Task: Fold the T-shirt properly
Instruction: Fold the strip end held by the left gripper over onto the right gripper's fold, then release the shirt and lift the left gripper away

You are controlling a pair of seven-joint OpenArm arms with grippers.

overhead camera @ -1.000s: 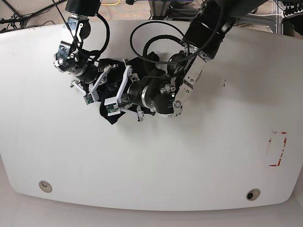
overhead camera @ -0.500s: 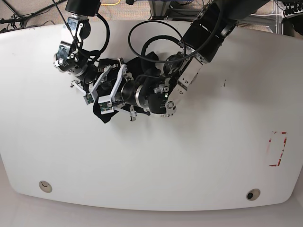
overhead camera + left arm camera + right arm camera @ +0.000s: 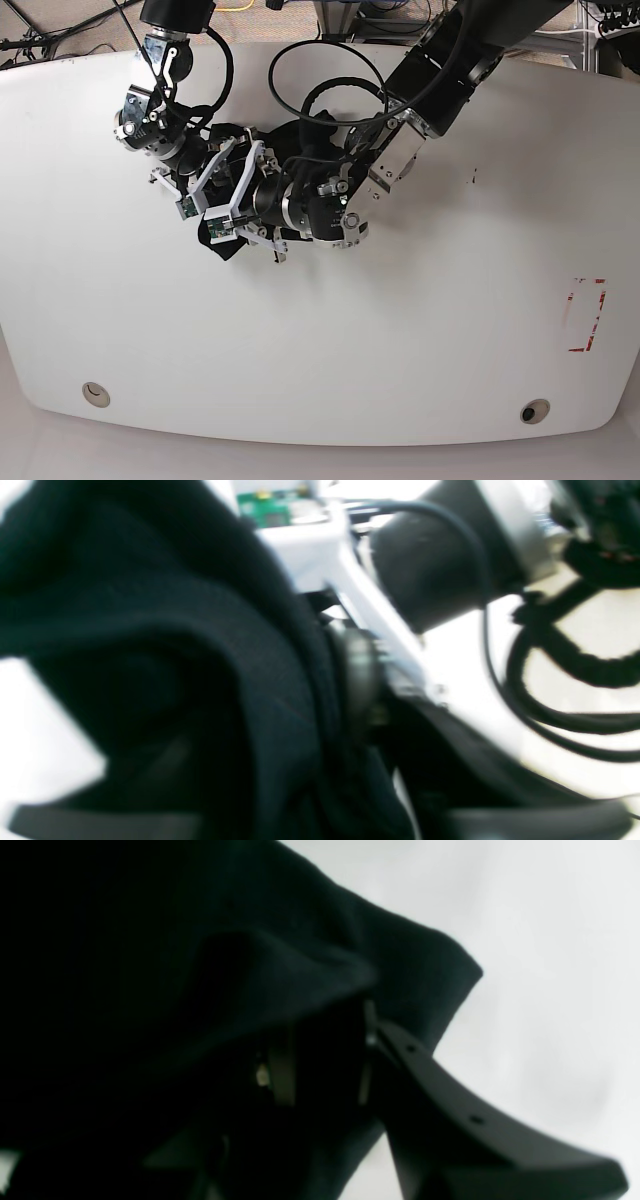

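Two arms crowd low over the bunched black T-shirt [image 3: 228, 140] on the white table [image 3: 420, 330]. Right end effector [image 3: 320, 1060] grips its cloth; left end effector's [image 3: 232, 228] grip, I cannot tell.

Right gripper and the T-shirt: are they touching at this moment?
Touching. In the right wrist view the black T-shirt drapes directly over the right gripper, with the dark finger emerging from under the cloth.
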